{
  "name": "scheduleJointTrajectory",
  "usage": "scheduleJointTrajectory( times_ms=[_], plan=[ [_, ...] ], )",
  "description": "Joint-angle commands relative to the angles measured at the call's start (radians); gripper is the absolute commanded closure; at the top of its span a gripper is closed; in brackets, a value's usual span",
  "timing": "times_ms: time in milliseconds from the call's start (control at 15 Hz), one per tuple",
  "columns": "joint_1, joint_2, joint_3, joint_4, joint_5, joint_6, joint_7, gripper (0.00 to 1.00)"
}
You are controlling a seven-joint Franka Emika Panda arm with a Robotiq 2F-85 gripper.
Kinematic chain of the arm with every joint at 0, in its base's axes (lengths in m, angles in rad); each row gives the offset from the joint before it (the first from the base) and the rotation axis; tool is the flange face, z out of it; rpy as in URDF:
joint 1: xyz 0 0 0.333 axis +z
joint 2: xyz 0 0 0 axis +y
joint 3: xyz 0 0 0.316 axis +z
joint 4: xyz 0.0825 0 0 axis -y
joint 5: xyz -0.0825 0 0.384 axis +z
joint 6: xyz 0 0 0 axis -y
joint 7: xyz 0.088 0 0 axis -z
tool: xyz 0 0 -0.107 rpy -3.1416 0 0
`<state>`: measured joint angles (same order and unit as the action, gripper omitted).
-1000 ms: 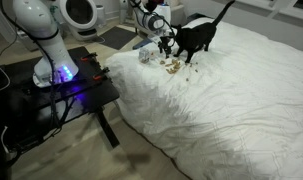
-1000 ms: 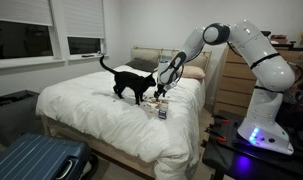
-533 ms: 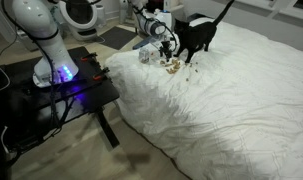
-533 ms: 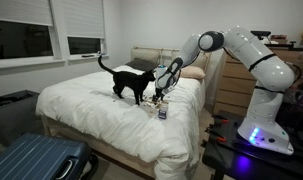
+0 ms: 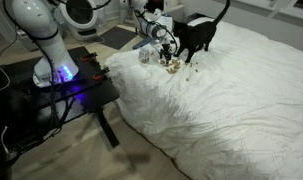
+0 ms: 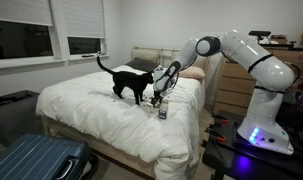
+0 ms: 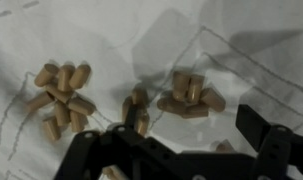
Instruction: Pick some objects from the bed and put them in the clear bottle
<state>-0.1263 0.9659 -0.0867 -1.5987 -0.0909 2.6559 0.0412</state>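
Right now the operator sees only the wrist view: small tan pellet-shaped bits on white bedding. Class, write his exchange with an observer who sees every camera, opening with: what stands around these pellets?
Observer: A black cat stands on the white-duveted bed, its head close to the open claw.
Operator: Where is the small clear bottle?
Observer: On the duvet beside the tan pellets, nearer the bed's edge.
Operator: Where is the arm mounted?
Observer: The white robot arm rises from a black table beside the bed.
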Motion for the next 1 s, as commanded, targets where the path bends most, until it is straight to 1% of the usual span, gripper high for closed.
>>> scheduleJointTrajectory(
  times_ms=[0, 267, 333, 400, 467, 667, 733, 933],
  plan=[
    [-0.019, 0.028, 0.022, 0.054, 0.033, -0.07, -0.042, 0.0],
    [-0.018, 0.046, 0.019, 0.075, 0.043, -0.113, -0.036, 0.0],
    [-0.018, 0.049, 0.019, 0.079, 0.045, -0.12, -0.035, 0.02],
    [-0.018, 0.052, 0.018, 0.084, 0.047, -0.127, -0.034, 0.18],
    [-0.019, 0.055, 0.018, 0.089, 0.05, -0.132, -0.034, 0.27],
    [-0.02, 0.058, 0.016, 0.1, 0.055, -0.14, -0.031, 0.49],
    [-0.02, 0.056, 0.015, 0.101, 0.055, -0.141, -0.031, 0.58],
    [-0.022, 0.051, 0.013, 0.102, 0.055, -0.14, -0.031, 0.8]
  ],
)
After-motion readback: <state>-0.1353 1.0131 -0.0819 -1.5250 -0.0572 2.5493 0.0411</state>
